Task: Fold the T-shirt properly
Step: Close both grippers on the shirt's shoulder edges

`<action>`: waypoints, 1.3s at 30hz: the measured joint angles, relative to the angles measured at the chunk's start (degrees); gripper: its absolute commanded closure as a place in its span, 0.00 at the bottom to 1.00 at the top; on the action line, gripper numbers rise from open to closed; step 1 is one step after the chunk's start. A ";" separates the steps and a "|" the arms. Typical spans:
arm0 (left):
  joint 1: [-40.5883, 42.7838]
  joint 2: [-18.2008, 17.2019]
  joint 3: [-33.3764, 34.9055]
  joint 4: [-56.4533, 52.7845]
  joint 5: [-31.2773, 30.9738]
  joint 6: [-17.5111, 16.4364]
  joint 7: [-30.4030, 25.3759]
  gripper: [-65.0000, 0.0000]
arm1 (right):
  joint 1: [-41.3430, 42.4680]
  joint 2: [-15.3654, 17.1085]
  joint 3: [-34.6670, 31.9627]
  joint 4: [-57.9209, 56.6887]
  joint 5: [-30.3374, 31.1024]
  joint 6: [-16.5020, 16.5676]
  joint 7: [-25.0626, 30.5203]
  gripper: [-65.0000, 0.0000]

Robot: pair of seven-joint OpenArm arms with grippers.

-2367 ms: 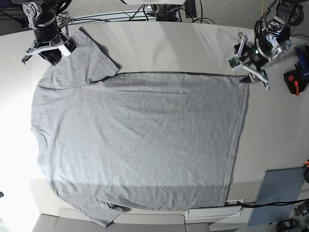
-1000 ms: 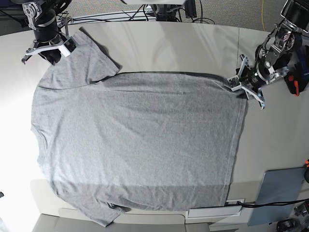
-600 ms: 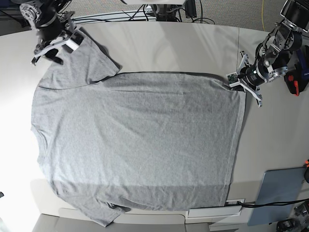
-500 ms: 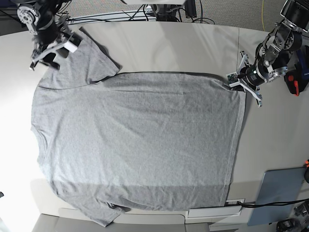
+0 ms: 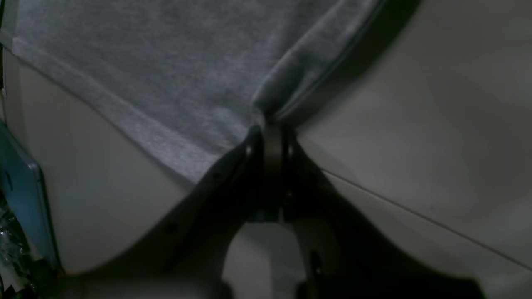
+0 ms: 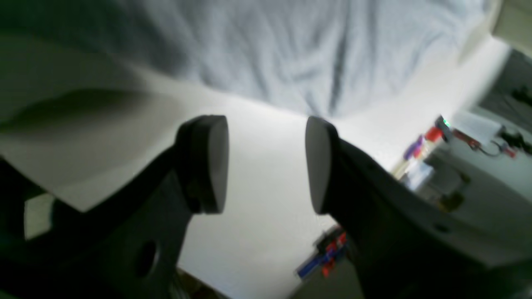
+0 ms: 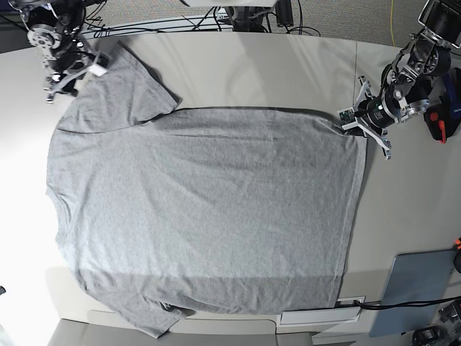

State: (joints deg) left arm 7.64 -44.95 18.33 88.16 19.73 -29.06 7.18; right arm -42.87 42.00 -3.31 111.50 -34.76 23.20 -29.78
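One corner of the T-shirt (image 7: pixel 202 209) is pinched in the left end effector (image 5: pixel 269 129); the right end effector (image 6: pixel 266 164) gapes beside its sleeve.

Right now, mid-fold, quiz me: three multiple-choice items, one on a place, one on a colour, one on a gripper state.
1. Where does the left gripper grip the T-shirt?
A. collar
B. hem corner
C. sleeve

2. What colour is the T-shirt?
A. heather grey
B. navy
C. white

3. How is the right gripper?
A. shut on the sleeve
B. shut on nothing
C. open

Answers:
1. B: the left wrist view shows the jaws pinching bunched fabric where the hem band ends.
2. A: it looks grey in all three views.
3. C: the right wrist view shows bare table between the parted jaws.
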 measured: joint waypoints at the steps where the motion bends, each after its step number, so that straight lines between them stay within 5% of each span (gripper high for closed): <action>1: 0.00 0.00 0.00 0.00 0.02 0.00 0.02 1.00 | 1.11 0.00 -1.60 -1.01 0.11 0.07 -0.15 0.55; 9: 0.04 0.00 0.00 0.00 0.20 0.00 0.00 1.00 | 9.90 0.02 -12.87 -5.51 -2.93 -1.57 -4.04 0.55; 20: 0.07 0.00 0.00 0.00 0.17 0.02 0.00 1.00 | 14.80 -2.40 -14.97 -5.70 1.84 -1.46 -4.33 0.55; 30: 0.09 0.00 0.00 0.00 0.17 0.02 -0.02 1.00 | 16.31 -2.80 -14.75 -5.40 2.08 5.20 -5.20 0.55; 39: 0.09 0.00 0.00 0.00 0.15 0.02 0.17 1.00 | 20.39 -2.82 -14.80 -6.84 7.91 6.82 -6.86 0.55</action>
State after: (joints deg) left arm 7.73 -44.95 18.33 88.16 19.88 -29.04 7.35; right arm -22.48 39.18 -18.11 104.66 -26.85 30.02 -36.64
